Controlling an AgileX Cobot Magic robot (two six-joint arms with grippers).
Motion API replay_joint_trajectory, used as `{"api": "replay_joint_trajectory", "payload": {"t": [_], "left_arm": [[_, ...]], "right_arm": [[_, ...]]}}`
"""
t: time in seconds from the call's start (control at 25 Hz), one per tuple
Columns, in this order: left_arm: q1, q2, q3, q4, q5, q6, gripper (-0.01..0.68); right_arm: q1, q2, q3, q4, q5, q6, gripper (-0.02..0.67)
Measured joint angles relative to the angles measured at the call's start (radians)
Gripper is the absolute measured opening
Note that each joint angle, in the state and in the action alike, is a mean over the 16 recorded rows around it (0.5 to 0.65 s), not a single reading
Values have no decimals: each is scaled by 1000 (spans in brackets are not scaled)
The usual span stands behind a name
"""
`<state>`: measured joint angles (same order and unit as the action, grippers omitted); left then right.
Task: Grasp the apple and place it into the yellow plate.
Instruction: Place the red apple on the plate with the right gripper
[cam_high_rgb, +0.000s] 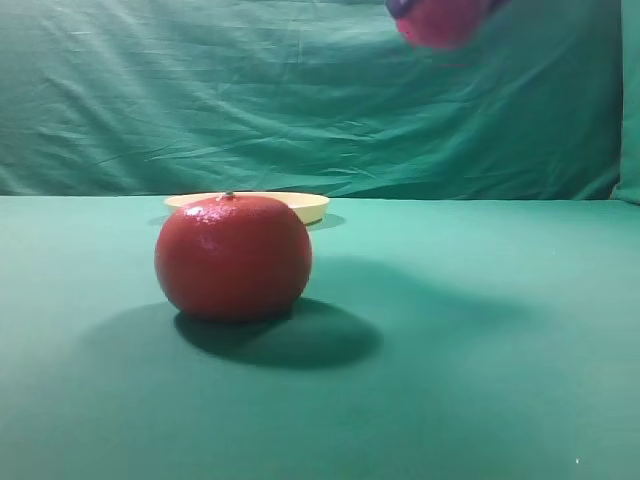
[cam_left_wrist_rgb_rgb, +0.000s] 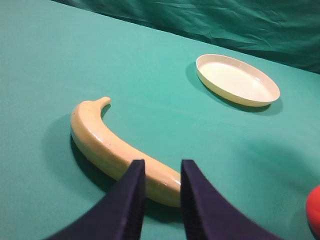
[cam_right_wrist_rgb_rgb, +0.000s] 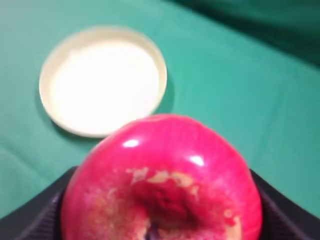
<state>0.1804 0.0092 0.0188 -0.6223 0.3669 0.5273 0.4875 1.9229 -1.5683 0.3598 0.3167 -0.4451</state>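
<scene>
Right claw (cam_right_wrist_rgb_rgb: 160, 220) grips the apple (cam_right_wrist_rgb_rgb: 162, 180) between wide-set jaws, aloft; the yellow plate (cam_right_wrist_rgb_rgb: 102, 80) lies toward the frame's upper left, below it.

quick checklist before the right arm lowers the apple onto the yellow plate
1. Apple held between the right tool's fingers: ok.
2. Apple lifted off the table: ok, high in the exterior view.
3. Yellow plate empty: ok.
4. Apple directly above plate: not ok, the plate lies ahead of it in the right wrist view.
5. Dark red fruit off the plate: ok.
6. Left tool away from plate, near the banana: ok.
</scene>
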Motion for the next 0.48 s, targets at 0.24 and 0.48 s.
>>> {"api": "replay_joint_trajectory", "payload": {"t": [0.24,0.48], "left_arm": [[0,0,0,0,0,0,157],[0,0,0,0,0,0,157]], "right_arm": [[49,167,-137,4,-64,-3,543],[65,244,-186,6,-126,-3,573]]}}
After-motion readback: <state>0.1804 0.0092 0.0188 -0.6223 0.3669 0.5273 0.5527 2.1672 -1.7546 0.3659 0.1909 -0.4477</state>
